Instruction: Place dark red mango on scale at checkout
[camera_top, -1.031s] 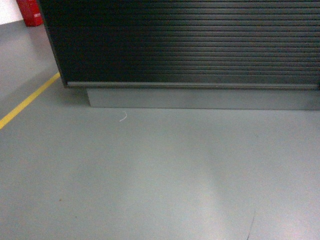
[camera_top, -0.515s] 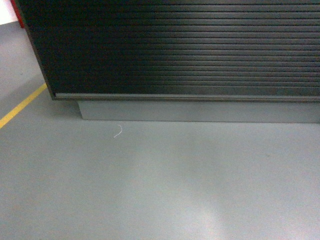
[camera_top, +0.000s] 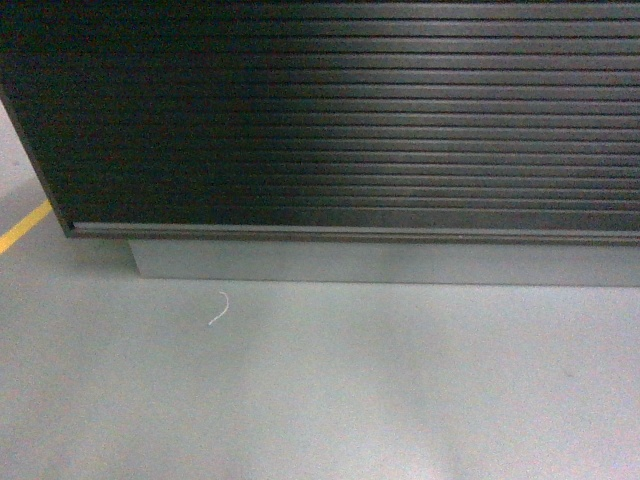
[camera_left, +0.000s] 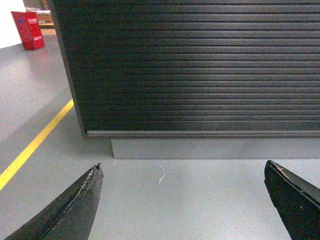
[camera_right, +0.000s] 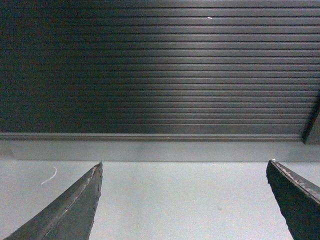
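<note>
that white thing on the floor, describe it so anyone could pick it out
Start at the checkout, the black counter with the ribbed front. On the grey floor just before its plinth, near its left corner, lies a thin white curled scrap, the only pale mark there.

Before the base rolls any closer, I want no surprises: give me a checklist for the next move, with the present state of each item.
1. Checkout ahead: ok, its ribbed front panel fills the upper half of the head view.
2. Floor up to the counter free of obstacles: ok, only a small white scrap lies near the plinth.
3. Left tool open and empty: ok, nothing between its fingers.
4. Right tool open and empty: ok.
5. Dark red mango located: not ok, in no view.
6. Scale located: cannot tell, the countertop is out of frame.
</note>
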